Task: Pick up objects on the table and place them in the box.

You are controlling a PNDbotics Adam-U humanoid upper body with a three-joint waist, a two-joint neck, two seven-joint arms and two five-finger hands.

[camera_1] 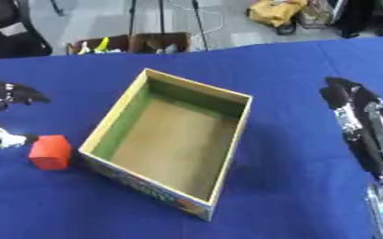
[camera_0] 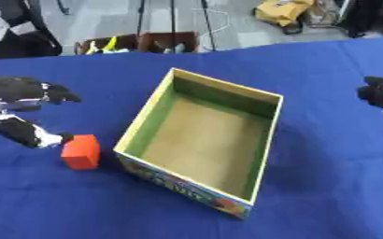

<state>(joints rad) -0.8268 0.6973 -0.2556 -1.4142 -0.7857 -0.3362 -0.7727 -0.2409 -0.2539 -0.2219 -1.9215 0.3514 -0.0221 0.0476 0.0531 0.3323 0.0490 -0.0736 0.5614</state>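
The red block point(camera_0: 81, 151) is sitting on the blue surface point(camera_0: 325, 186) toward its left edge, just beside the open box point(camera_0: 201, 135). You're close beside it with your left hand point(camera_0: 27, 132), spread wide and gripping nothing, one finger touching its side, likely lining up a pinch. Your right hand point(camera_1: 360, 122) is idling near the right edge, fingers relaxed.

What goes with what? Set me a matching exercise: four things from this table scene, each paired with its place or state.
Things:
1. red block
2. box
3. left robot hand
4. right robot hand

Places or states:
A. open-topped, nothing inside
B. at the right edge, fingers stretched out
C. on the blue cloth, left of the box
D. fingertip at the block's left side

Pairs: 1-C, 2-A, 3-D, 4-B
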